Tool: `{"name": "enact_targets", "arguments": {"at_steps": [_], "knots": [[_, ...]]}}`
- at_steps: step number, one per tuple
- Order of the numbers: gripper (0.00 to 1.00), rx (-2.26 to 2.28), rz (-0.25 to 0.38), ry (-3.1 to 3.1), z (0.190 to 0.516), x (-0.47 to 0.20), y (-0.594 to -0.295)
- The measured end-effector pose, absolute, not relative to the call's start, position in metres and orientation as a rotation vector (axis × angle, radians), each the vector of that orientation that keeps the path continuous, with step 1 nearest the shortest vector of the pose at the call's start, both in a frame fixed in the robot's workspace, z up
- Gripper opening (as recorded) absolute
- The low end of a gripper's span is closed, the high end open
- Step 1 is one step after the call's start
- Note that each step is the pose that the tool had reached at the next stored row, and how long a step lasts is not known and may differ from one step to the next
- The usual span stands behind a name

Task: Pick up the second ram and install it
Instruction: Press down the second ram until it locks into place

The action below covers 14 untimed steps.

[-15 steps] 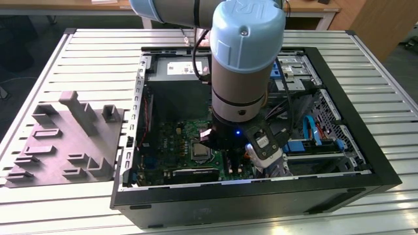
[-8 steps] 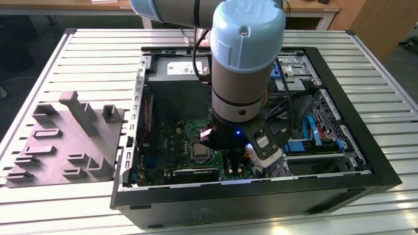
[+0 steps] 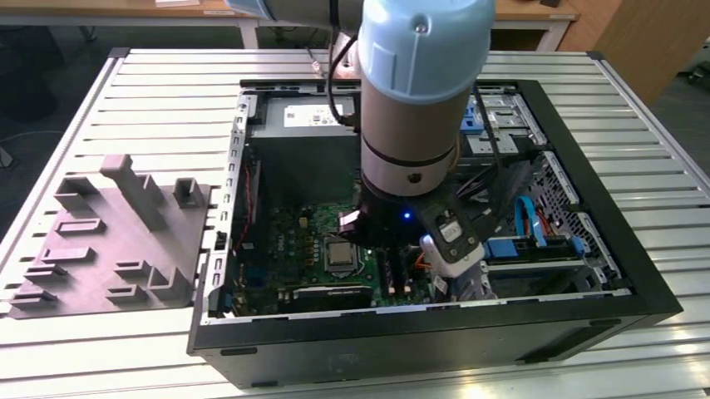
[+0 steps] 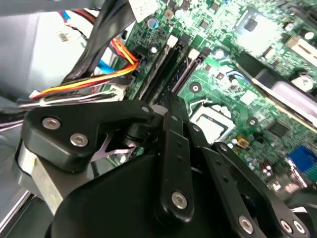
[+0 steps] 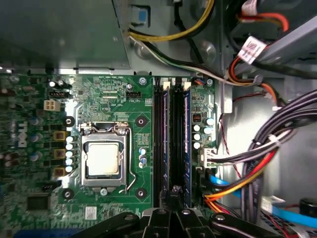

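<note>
1. Second ram point(image 5: 174, 144) inside open computer case point(image 3: 616, 208) on slatted tabletop point(image 3: 166, 100).
2. Seemingly edge-on among black slots point(image 5: 163, 148) of green motherboard point(image 5: 106, 99), beside processor socket point(image 5: 103, 158).
3. Claw point(image 5: 174, 193) directly over that stick; fully shut; impossible to tell whether gripping it.
4. Likely risk: tilt or misaligned notch under downward pressure, jamming the stick or leaving one end unlatched.
</note>
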<state>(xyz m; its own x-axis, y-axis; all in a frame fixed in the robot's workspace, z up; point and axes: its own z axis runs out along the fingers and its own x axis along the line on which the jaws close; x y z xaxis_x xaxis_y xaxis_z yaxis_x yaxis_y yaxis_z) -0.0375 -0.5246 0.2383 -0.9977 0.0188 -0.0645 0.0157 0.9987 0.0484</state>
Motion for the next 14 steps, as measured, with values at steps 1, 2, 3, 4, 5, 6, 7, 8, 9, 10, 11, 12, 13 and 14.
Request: {"name": "enact_targets", "arguments": {"at_steps": [1,2,3,4,5,6,7,8,9,10,11,12,13,14], "knots": [[0.1,0.027,0.074,3.076,0.242,-0.037,-0.525],[0.1,0.027,0.074,3.076,0.244,-0.037,-0.525],[0.1,0.027,0.074,3.076,0.245,-0.037,-0.525],[0.1,0.027,0.074,3.076,0.245,-0.037,-0.525],[0.1,0.027,0.074,3.076,0.245,-0.037,-0.525],[0.1,0.027,0.074,3.075,0.245,-0.037,-0.525],[0.1,0.026,0.075,3.075,0.245,-0.037,-0.524],[0.1,0.026,0.076,3.075,0.245,-0.037,-0.524],[0.1,0.027,0.077,3.075,0.245,-0.037,-0.523],[0.1,0.027,0.078,3.075,0.244,-0.037,-0.521],[0.1,0.027,0.079,3.075,0.244,-0.037,-0.52],[0.1,0.027,0.08,3.075,0.244,-0.037,-0.518],[0.1,0.027,0.08,3.075,0.244,-0.037,-0.516],[0.1,0.027,0.081,3.074,0.244,-0.037,-0.514]]}}
